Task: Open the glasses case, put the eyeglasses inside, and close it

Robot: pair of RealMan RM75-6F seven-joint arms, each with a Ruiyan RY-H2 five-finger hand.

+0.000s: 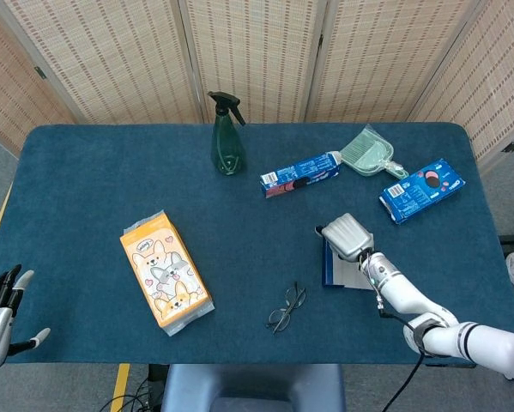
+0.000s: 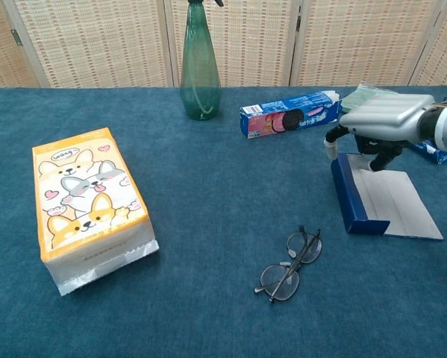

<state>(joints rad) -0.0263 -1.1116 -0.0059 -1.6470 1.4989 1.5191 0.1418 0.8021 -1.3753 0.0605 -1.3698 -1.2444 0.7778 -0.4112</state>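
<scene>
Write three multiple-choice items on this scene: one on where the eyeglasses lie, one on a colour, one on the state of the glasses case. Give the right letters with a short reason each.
1. Where do the eyeglasses lie?
A. inside the glasses case
B. on the table, in front of the glasses case
C. in the right hand

2. What colour is the spray bottle?
A. green
B. red
C. white

3. How is the glasses case now?
A. shut
B. open, with nothing in it
C. open, glasses inside

Answers: B, the eyeglasses rest on the blue cloth, apart from the case; A, its body is green; B, its pale flap lies flat and bare under the right hand.
</scene>
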